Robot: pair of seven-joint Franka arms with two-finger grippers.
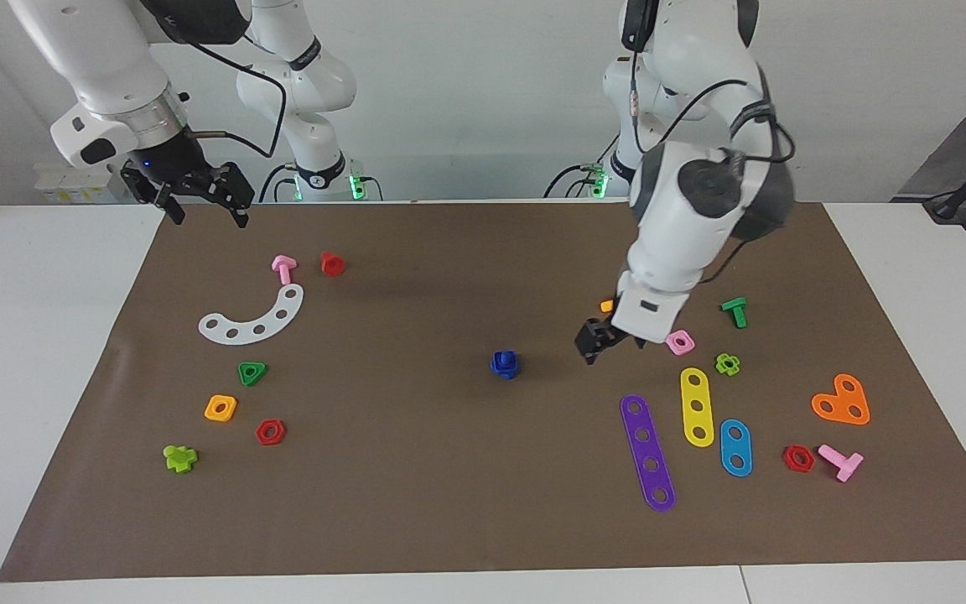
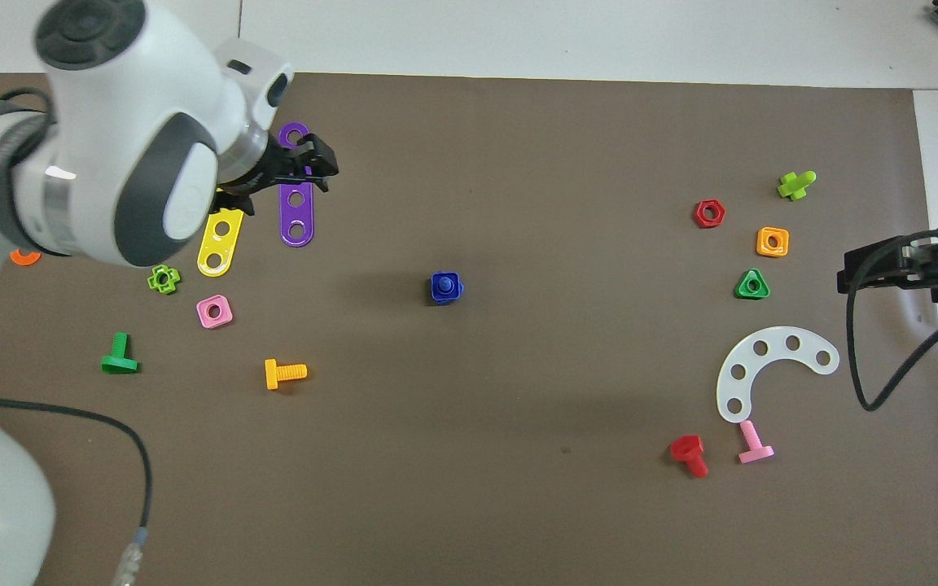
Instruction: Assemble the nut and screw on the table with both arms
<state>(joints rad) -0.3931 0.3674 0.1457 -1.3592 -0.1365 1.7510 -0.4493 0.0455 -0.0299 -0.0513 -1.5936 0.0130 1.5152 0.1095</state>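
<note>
The small dark-blue plastic screw (image 1: 506, 359) sits in the dark-blue square nut (image 1: 505, 369) mid-mat, apparently assembled; left gripper (image 1: 599, 343) and waiting right gripper (image 1: 205, 204) hang open, empty.

Seven nuts (image 1: 270, 432), four strips (image 1: 647, 452)

My left pincer (image 1: 599, 345) hangs raised over the counter (image 1: 416, 503), tilted downward, fingers apart and holding nothing. My right pincer (image 1: 205, 210) waits in the air at its own end, fingers apart and likewise empty.
</note>
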